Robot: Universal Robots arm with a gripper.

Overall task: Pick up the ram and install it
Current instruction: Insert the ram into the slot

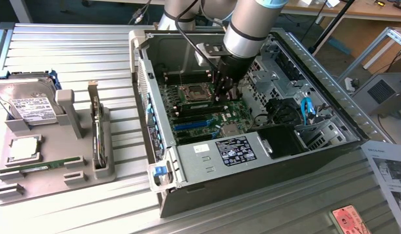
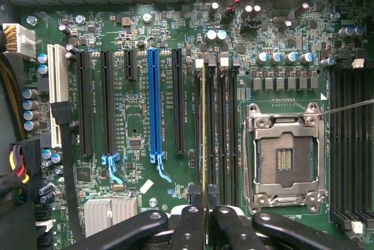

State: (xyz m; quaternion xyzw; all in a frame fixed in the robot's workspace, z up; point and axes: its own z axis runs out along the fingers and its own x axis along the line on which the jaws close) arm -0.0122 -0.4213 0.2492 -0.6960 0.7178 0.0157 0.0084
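Squarely in line with the memory bank beside the CPU socket point(image 2: 284, 159), the ram point(image 2: 203, 133) appears in the wrist view as a thin pale edge seen from above. Its long axis runs the same way as the black memory slots point(image 2: 221, 133), parallel to the socket's near side. It appears to stand at the slot of that bank farthest from the socket, on the side facing the blue expansion slot point(image 2: 153, 104).

The gripper point(image 2: 205, 218) is closed almost completely, its two dark fingers pinched on the near end of that edge. The ram therefore lies directly between the fingers and straight out from them, not off to either side. What matters here is the match of board to slot, and the two look parallel and in register. Whether the board is seated in the slot or riding just above it cannot be told.

In the exterior view the arm reaches down into the open computer case point(image 1: 266, 170), with the gripper point(image 1: 221, 97) low over the motherboard just beside the socket.

Well apart from the socket, outside the case toward the exterior view's left, a gray tray point(image 1: 18, 192) rests on the ribbed metal counter point(image 1: 70, 53). It carries a second green stick point(image 1: 41, 166) standing on its long edge in slotted holders, a card with a metal bracket point(image 1: 96, 131) standing on edge, and a hard drive point(image 1: 25, 100).

By the look of it the job is in its last stage — ram at the slot, seating unconfirmed.
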